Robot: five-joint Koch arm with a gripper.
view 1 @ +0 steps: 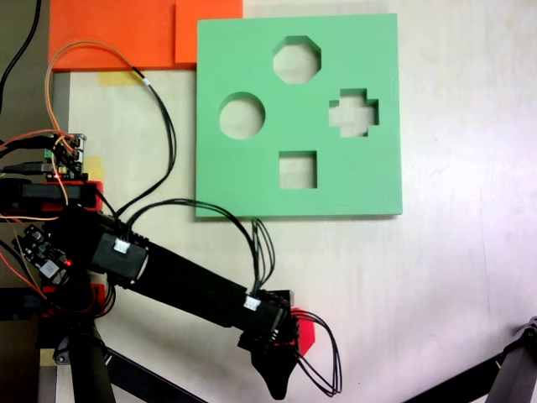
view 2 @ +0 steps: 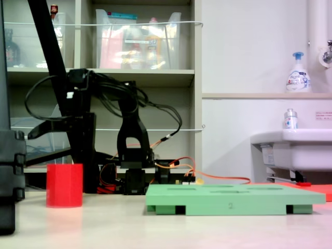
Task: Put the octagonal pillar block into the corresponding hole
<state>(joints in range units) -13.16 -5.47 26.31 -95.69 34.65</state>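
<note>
Small bright red foam octagonal block [view 2: 64, 185] is seen standing on the white worktop [view 1: 470, 277] near its front edge, under the black gripper [view 1: 281, 369]; jaw state cannot be told. Octagonal hole [view 1: 296, 60] in the light-green foam board [view 1: 243, 180] is empty; pick and insertion are left.

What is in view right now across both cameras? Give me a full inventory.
octagonal pillar block: one, red, standing on the table, apart from the board.
foam board: one, light green, flat on the table.
cutouts: four in the board; eight-sided hole, round, cross, square.
orange sheets: at the first exterior view's top left.
soap bottles: two, one white, on a ledge, and a smaller one on the sink.
sink: one, white.
shelving with bins: behind the arm.
arm: black.
gripper: above the block; jaws unclear.
</note>
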